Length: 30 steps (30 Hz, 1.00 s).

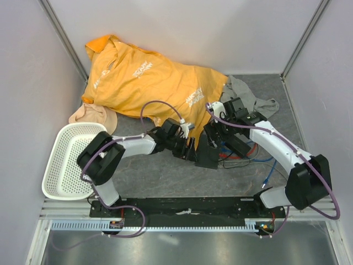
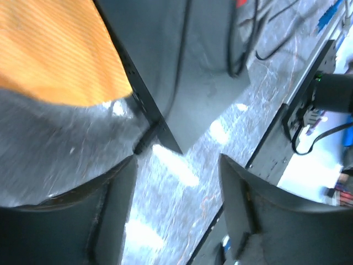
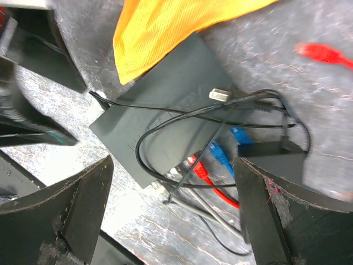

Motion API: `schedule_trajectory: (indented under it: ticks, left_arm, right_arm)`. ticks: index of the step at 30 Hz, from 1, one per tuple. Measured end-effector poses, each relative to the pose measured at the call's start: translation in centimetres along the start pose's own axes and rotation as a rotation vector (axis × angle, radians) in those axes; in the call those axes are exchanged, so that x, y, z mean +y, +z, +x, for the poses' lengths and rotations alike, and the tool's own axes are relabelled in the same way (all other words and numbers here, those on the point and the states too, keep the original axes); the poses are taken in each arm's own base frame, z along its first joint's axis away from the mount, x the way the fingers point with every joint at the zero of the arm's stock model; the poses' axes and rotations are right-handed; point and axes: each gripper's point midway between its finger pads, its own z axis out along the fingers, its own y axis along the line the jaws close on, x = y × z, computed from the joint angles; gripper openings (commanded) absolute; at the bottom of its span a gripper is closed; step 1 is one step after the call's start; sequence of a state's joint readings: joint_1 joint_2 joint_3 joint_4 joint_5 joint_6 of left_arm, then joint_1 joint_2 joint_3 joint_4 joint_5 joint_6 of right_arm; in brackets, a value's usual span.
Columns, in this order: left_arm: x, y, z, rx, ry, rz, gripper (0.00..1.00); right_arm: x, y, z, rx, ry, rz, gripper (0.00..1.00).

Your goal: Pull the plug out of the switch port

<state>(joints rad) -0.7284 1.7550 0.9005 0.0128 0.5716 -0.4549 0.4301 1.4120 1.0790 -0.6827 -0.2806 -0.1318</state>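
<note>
L wrist: I see a black plug at the switch corner, left gripper open just beside it | R wrist only: blue plug at switch edge, right gripper spread wide, empty, above switch

left arm, right arm angled inward, jaws parted.

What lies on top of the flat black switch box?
Thin black cables loop across the switch box, and a white connector rests on it. The orange shirt lies against one edge.
</note>
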Motion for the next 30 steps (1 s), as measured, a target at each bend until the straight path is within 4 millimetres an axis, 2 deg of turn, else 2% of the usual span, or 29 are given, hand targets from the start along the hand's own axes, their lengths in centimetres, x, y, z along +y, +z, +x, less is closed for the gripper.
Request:
schedule_trajectory:
  ticks: [4, 6, 7, 10, 13, 15, 16, 18, 19, 20, 24, 28, 30]
  left_arm:
    - [-0.6, -2.9, -1.7, -0.076, 0.067, -0.035, 0.89]
    - [-0.4, -4.6, -3.2, -0.137, 0.072, -0.057, 0.91]
    - [0.1, -5.5, -4.0, -0.170, 0.064, -0.070, 0.91]
    - [2.7, -8.2, -6.4, -0.258, 0.010, -0.102, 0.89]
    - [5.1, -9.9, -7.6, -0.299, -0.050, -0.110, 0.86]
    - [6.1, -9.8, -7.8, -0.289, -0.078, -0.091, 0.74]
    - [6.3, -9.4, -7.9, -0.276, -0.084, -0.079, 0.70]
    - [6.6, -8.2, -7.8, -0.237, -0.099, -0.049, 0.67]
    - [6.8, -7.6, -7.7, -0.217, -0.107, -0.038, 0.66]
    - [7.1, -6.9, -7.8, -0.197, -0.114, -0.029, 0.65]
    - [7.4, -5.8, -7.6, -0.141, -0.121, 0.003, 0.61]
    - [5.9, -5.9, -7.8, -0.114, -0.066, 0.105, 0.61]
    - [5.1, -5.6, -8.1, -0.093, -0.050, 0.172, 0.61]
  right_arm:
    - [0.0, -1.6, -1.2, -0.033, -0.040, 0.017, 0.98]
    - [0.0, -1.7, -1.4, -0.042, -0.049, 0.016, 0.96]
    - [0.0, -1.5, -1.5, -0.041, -0.048, 0.014, 0.91]
    - [-0.1, -0.5, -2.2, -0.028, -0.042, 0.003, 0.87]
    - [-0.6, 1.1, -3.7, -0.031, -0.051, 0.000, 0.79]
    - [-0.8, 1.8, -4.5, -0.035, -0.064, 0.000, 0.74]
    - [-0.8, 2.1, -5.0, -0.040, -0.074, -0.003, 0.68]
    - [-0.8, 2.6, -5.7, -0.048, -0.088, -0.011, 0.61]
    - [-0.6, 2.8, -6.0, -0.051, -0.096, -0.022, 0.53]
    - [-0.4, 3.1, -6.1, -0.053, -0.105, -0.032, 0.49]
    - [1.2, 4.2, -5.9, -0.040, -0.150, -0.070, 0.47]
    - [2.9, 5.2, -5.1, -0.024, -0.185, -0.098, 0.49]
    - [3.1, 5.6, -4.5, -0.013, -0.188, -0.097, 0.48]
